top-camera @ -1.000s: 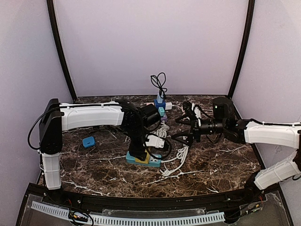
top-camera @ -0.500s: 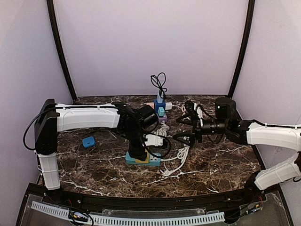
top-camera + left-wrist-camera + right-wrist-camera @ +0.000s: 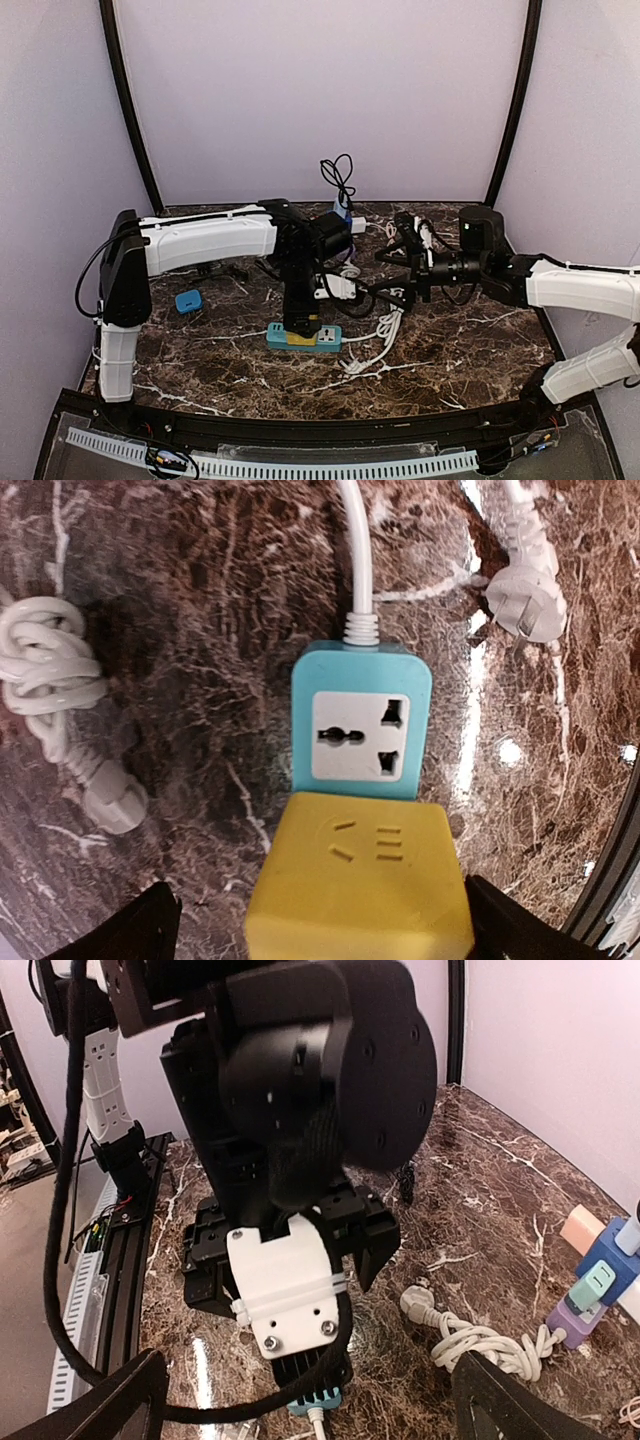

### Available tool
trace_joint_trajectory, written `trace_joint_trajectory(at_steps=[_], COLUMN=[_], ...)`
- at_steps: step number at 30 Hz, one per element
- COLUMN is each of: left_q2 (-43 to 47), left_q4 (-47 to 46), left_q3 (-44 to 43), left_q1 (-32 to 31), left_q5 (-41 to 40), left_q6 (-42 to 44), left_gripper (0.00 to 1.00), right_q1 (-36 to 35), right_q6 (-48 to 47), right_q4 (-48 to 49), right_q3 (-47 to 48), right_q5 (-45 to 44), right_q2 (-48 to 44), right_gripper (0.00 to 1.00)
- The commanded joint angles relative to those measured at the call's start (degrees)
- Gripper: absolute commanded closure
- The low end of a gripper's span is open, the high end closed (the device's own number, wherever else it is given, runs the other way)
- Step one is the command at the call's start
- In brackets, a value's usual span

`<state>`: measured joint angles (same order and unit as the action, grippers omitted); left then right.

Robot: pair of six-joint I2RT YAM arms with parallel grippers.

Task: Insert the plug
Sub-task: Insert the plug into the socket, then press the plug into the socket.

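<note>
Yellow plastic fills the bottom of the left wrist view: the yellow plug point(image 3: 355, 880) sits between the fingers point(image 3: 130, 925) of the left gripper point(image 3: 325, 925). These stand wide apart. One is against the plug's right edge, while a strip of marble shows on the other side, so I cannot tell whether they pinch it. The plug covers the middle of the blue power strip point(image 3: 362, 665), probably over a socket there. One free socket point(image 3: 360, 738) remains bare beyond it. The arm comes down vertically, which suits a straight push into the strip.

The right gripper point(image 3: 310, 1400) is spread and holds nothing. It hangs just beside the left wrist point(image 3: 320, 1080), seemingly waiting rather than bracing the strip.

The left wrist camera alone gives the plug's alignment with the strip, along with the white cord point(image 3: 358, 550) leaving its far end, a loose white plug point(image 3: 522, 595) and a knotted cord bundle point(image 3: 45, 675). The top view hides that contact behind the arm but shows both arms and a small blue piece point(image 3: 188, 301) well apart on the table point(image 3: 450, 360). The right wrist view shows the left wrist side-on and coloured adapters point(image 3: 600, 1280) at the back.
</note>
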<state>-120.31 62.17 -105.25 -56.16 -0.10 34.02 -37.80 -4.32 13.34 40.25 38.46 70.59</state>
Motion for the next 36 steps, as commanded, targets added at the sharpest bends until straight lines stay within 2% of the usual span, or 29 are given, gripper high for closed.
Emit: trace_joint_trajectory(at_steps=[1,5,10,13,15,16,17,18,20,23,27,29,30,31,32,33,34,35,36], left_q2=[5.31,8.49,11.52,14.98,17.40,18.32,20.08,21.24,25.00,32.79,47.63,56.70,62.95,65.75,69.58,70.60,70.55,69.64,66.16], left_q4=[7.51,7.43,9.78,9.23,8.09,7.50,6.22,5.34,1.98,-1.96,-5.50,-9.69,-16.27,-20.76,-29.87,-35.08,-46.02,-51.50,-61.83], left_q3=[-3.27,-1.01,-5.29,-5.59,-4.11,-3.22,-1.03,0.65,6.92,19.25,33.81,41.31,44.10,50.22,53.26,59.40,64.65,66.89,70.53], left_q1=[-0.18,-0.22,-0.10,1.34,3.95,6.30,7.50,9.87,12.34,14.17,14.76,14.78,14.77,14.77,14.81,14.79,14.75,14.69,14.69], left_q5=[-2.37,-0.47,2.43,2.80,3.92,4.38,5.89,6.78,8.68,10.00,11.71,14.42,17.85,19.74,24.92,27.98,32.05,32.91,33.24], left_q6=[2.26,2.75,2.85,0.87,-2.25,-4.83,-6.11,-7.84,-8.86,-7.74,-0.98,2.95,4.25,4.01,2.78,2.26,-0.34,-2.77,-7.42], left_gripper=[0.01,0.01,0.01,0.02,0.06,0.13,0.17,0.26,0.33,0.31,0.22,0.15,0.13,0.07,0.05,0.02,0.02,0.01,0.01], right_q1=[0.36,0.42,0.15,-1.81,-4.63,-6.26,-7.76,-9.06,-11.48,-12.28,-12.38,-12.53,-12.63,-12.69,-12.59,-12.68,-12.70,-12.71,-12.72], right_q6=[1.39,2.20,7.66,10.89,10.85,10.38,9.73,8.40,3.79,-4.27,-9.69,-9.92,-9.78,-9.63,-9.71,-10.16,-10.72,-11.58,-12.26], right_q4=[-0.02,-0.18,-0.80,-2.45,-4.72,-5.84,-6.29,-6.80,-8.77,-9.22,-10.15,-8.92,-5.86,-2.51,0.63,3.91,6.60,8.27,9.59], right_q3=[1.95,2.51,4.68,8.11,10.98,12.34,13.40,14.37,16.56,17.87,20.14,19.55,18.24,16.61,14.71,13.14,11.72,10.71,10.04], right_q5=[1.09,0.94,-3.30,-5.03,-7.70,-9.71,-10.76,-10.75,-8.00,-0.36,-2.39,-2.00,-1.84,-1.75,-1.73,-1.73,-1.71,-1.98,-2.58], right_q2=[-2.35,-3.83,-1.93,2.84,6.52,8.23,10.09,11.88,15.69,19.58,25.14,26.73,26.96,26.98,26.79,26.79,26.89,27.15,27.49], right_gripper=[0.02,0.01,0.02,0.11,0.16,0.17,0.17,0.16,0.11,0.03,0.01,0.01,0.01,0.01,0.01,0.01,0.01,0.01,0.01])
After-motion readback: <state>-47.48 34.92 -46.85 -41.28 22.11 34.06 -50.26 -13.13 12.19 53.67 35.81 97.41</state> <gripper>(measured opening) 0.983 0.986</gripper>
